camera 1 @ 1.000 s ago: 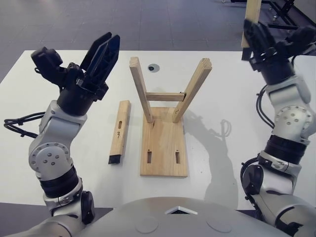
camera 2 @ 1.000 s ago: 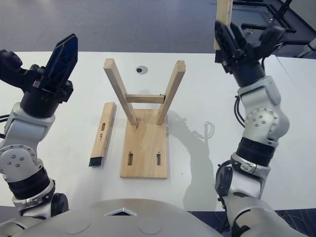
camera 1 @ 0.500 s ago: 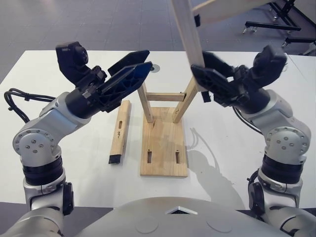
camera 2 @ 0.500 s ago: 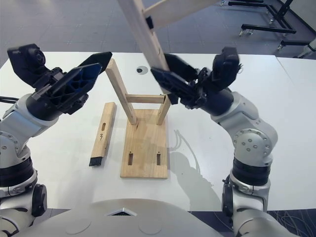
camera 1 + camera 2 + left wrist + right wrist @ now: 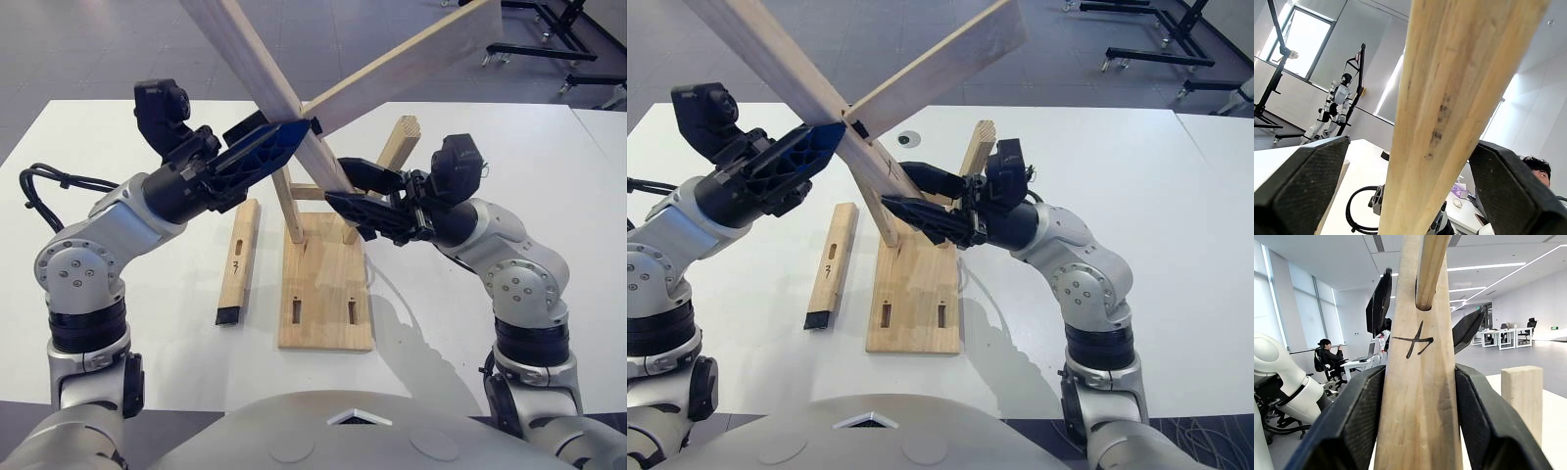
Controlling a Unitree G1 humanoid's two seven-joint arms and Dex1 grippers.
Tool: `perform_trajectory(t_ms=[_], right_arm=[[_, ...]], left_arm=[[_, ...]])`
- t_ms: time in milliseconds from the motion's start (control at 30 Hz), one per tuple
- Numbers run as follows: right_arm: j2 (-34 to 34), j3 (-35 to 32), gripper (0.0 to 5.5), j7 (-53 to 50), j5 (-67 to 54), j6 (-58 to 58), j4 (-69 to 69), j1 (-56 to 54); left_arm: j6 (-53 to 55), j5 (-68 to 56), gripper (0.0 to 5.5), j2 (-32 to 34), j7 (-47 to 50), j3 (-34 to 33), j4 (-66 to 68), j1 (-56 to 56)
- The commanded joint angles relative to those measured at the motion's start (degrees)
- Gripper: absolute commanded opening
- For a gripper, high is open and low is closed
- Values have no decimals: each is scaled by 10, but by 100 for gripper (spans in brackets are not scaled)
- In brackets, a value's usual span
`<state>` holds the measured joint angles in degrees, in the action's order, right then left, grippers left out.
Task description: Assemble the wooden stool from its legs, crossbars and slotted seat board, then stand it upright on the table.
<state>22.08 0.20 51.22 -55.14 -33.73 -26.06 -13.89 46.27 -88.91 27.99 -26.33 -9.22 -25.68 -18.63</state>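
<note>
**Op A:** Grips?
**Op B:** I read the right gripper [image 5: 338,184] as clamped on the held leg [image 5: 245,59], with its crossbar [image 5: 411,54] jutting to the upper right. The left gripper [image 5: 294,132] has its fingers spread astride the same leg.
**Op A:** Clearance?
**Op B:** The seat board [image 5: 325,284] lies flat at centre, its standing legs [image 5: 397,142] just behind the grippers. The loose leg [image 5: 238,259] is just left of it, well apart from the table [image 5: 176,352] edges.

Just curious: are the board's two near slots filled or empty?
Empty. Both slots show as dark holes in the seat board; the standing legs sit at its far end.
</note>
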Motion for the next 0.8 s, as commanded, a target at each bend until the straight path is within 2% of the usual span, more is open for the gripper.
perform_trajectory(t_ms=[33, 367, 800], right_arm=[[9, 11, 211, 12, 10, -1, 6, 2], [27, 26, 211, 25, 33, 0, 27, -9], [46, 30, 211, 37, 54, -10, 43, -17]], left_arm=[[-5, 6, 427, -2, -7, 0, 2, -11], [-14, 17, 427, -25, -5, 7, -7, 8], [-20, 46, 240, -35, -15, 4, -12, 27]])
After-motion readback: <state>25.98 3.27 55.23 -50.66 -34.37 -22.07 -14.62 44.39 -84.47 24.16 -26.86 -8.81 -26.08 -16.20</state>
